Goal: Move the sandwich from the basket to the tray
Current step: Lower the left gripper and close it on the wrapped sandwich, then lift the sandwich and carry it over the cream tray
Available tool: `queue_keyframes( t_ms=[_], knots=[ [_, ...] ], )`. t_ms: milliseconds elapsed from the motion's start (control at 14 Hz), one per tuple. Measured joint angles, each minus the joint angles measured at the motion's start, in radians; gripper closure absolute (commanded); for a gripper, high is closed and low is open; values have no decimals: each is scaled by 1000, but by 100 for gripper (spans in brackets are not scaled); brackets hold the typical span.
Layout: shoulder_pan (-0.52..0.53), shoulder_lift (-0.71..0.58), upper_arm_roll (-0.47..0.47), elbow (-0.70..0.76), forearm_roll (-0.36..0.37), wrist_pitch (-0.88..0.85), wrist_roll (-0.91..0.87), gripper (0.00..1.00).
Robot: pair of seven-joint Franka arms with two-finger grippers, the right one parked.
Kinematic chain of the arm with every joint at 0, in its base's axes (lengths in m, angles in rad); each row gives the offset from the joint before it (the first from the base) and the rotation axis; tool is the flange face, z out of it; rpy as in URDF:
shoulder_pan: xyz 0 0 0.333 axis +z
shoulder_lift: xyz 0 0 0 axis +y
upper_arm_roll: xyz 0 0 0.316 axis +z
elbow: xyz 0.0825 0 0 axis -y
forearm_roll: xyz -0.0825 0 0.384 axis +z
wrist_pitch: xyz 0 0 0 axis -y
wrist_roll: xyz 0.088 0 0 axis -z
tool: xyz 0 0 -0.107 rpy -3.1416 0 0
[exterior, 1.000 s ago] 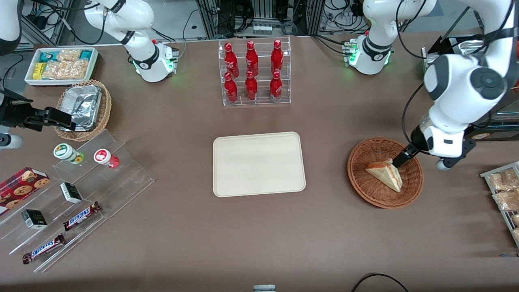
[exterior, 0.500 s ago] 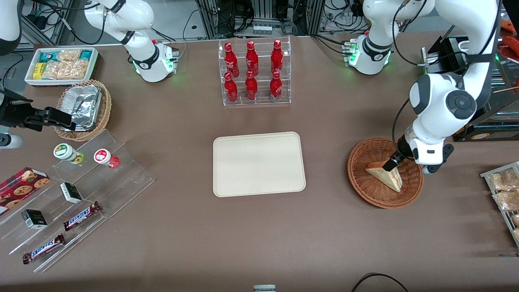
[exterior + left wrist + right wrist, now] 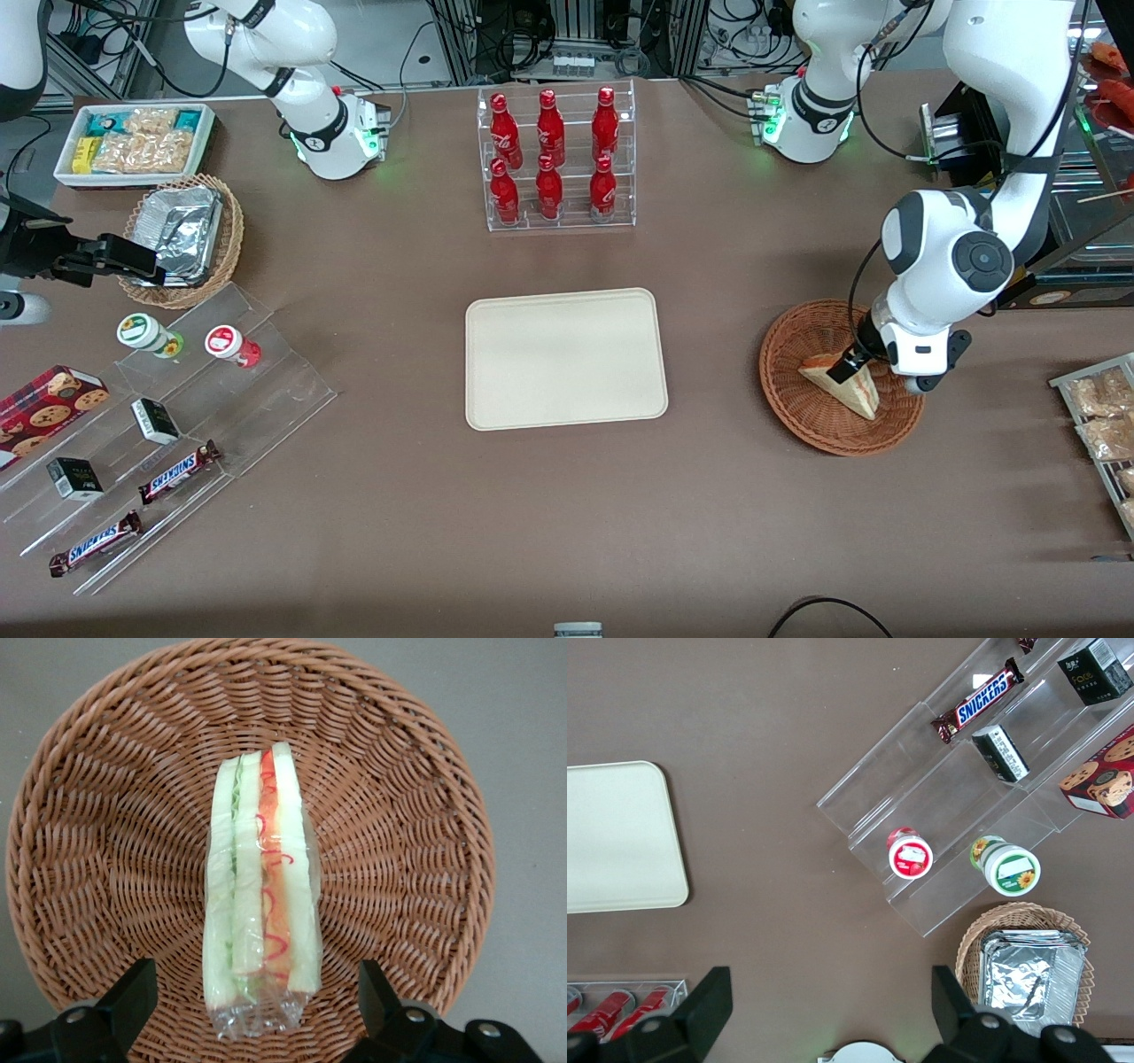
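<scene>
The sandwich [image 3: 842,387] [image 3: 260,895] is a plastic-wrapped wedge of pale bread with red and green filling, lying in the round reddish-brown wicker basket [image 3: 797,416] [image 3: 115,815] toward the working arm's end of the table. My gripper [image 3: 852,365] [image 3: 255,997] hangs low over the basket, open, one finger on each side of the sandwich's wide end, neither touching it. The cream tray [image 3: 565,358] lies flat at the table's middle, with nothing on it.
An acrylic rack of red bottles [image 3: 555,159] stands farther from the front camera than the tray. Snack packets on a rack [image 3: 1103,416] lie beside the basket at the table's edge. A stepped acrylic display [image 3: 151,416] with candy bars is toward the parked arm's end.
My arm has come down over the basket. The gripper moved almost straight down over the sandwich's wide end. The sandwich has not moved.
</scene>
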Motion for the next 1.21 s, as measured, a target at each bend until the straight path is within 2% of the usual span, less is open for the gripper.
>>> queue_keyframes(
  t_ms=[286, 357, 500, 571, 643, 929, 1214],
  knots=[
    [0, 35, 0, 0, 1, 35, -1, 1],
    [0, 47, 0, 0, 1, 51, -1, 9],
    [0, 69, 1, 0, 2, 72, -2, 55],
    [0, 77, 3, 1, 3, 76, -2, 73],
    [0, 81, 8, 2, 5, 77, -2, 86],
    [0, 72, 14, 19, 17, 66, -2, 87],
    [-2, -7, -20, 131, 111, -206, -2, 87]
  ],
)
